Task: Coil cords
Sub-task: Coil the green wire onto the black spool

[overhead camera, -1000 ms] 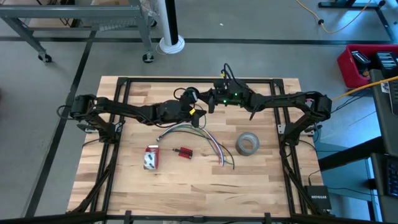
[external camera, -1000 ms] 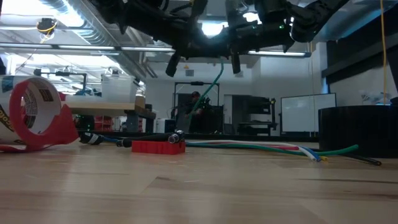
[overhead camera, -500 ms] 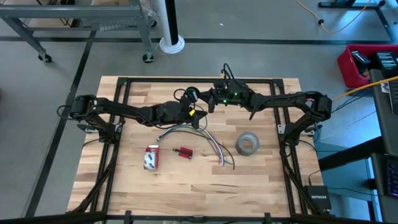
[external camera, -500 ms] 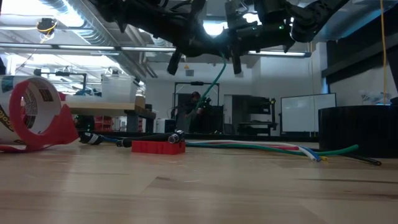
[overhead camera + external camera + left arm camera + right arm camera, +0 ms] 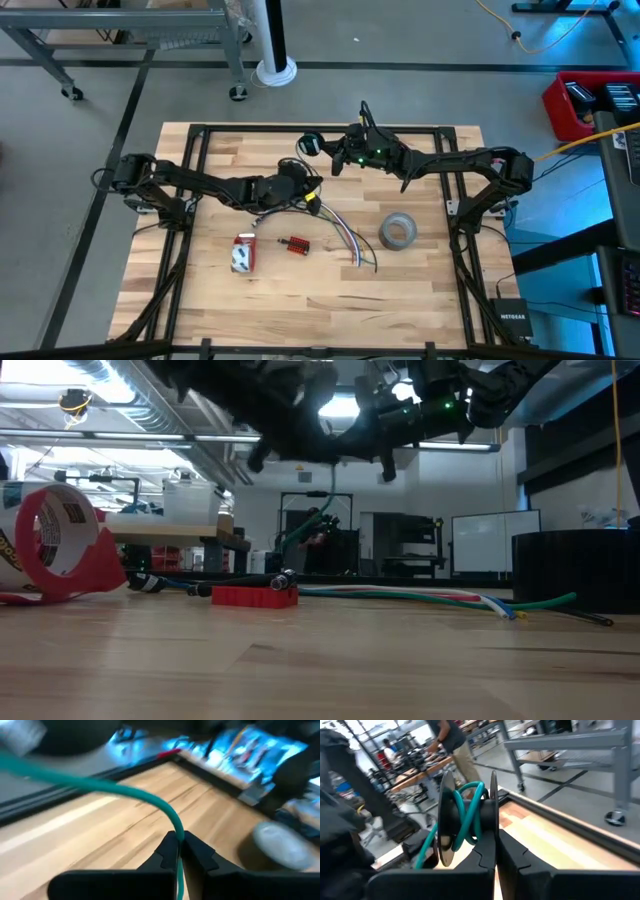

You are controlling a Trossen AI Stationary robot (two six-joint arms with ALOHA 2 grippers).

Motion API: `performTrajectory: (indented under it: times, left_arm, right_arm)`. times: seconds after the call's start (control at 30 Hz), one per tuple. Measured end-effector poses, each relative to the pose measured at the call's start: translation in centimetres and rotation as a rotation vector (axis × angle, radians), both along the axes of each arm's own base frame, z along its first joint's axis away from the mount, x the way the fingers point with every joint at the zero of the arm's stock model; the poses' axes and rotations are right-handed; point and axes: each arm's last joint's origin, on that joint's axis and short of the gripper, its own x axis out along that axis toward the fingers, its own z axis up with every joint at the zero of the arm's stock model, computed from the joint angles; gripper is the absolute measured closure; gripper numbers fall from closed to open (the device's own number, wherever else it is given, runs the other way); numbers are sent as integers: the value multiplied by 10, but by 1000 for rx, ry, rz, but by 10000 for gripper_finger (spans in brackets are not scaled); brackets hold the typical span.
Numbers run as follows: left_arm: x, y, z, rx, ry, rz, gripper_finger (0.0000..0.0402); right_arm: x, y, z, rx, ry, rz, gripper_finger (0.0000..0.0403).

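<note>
left of the middle of the tabletop (image 5: 210, 300) i see a red-and-white tape dispenser (image 5: 242, 252) standing on its edge, and just right of it a small red part (image 5: 296, 244) with a dark tip. in the low view the dispenser (image 5: 55, 550) sits large at the left edge and the red part (image 5: 254, 595) lies on the wood beyond it.

my left hand (image 5: 312, 200) is above the middle of the tabletop, up off the wood, its fingers clenched on the teal cord (image 5: 120, 790); in the left wrist view the cord runs across the wood and drops straight into the pinch between the two dark fingertips (image 5: 170, 851). below that hand a fan of loose wires (image 5: 345, 238) in white, green and dark colours lies on the wood, spreading toward the near right. in the low view these wires (image 5: 440, 598) stretch flat along the tabletop.

further right and toward the far edge, my right hand (image 5: 322, 150) is raised too, its fingers clamped on a small black spool (image 5: 307, 144). the right wrist view shows the spool (image 5: 470, 817) between two thin discs with several turns of the cord (image 5: 470, 810) wound on its hub, and a free length trailing down off it.

right of the wires, a grey tape roll (image 5: 398, 231) lies flat on the tabletop, apart from both hands.

a person (image 5: 451, 745) stands in the room beyond the tabletop.
</note>
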Motion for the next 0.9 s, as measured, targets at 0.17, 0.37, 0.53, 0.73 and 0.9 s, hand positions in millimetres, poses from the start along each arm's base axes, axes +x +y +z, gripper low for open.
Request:
performTrajectory:
  times: [0.17,0.37,0.53,0.73,0.9]
  left_arm:
    - [-5,10,-9,-67,59,74,401]
    - [-6,17,-10,-60,64,125,401]
    - [0,18,-27,-120,67,148,401]
    - [16,13,-51,-194,31,90,401]
    - [23,10,-50,-195,-21,44,401]
  right_arm:
    - [0,-1,1,-9,-12,-37,401]
    - [0,-1,4,-17,-39,-37,401]
    - [0,-1,7,-25,-70,-38,401]
    - [0,-2,9,-50,-85,-68,401]
    - [0,-2,6,-54,-53,-79,401]
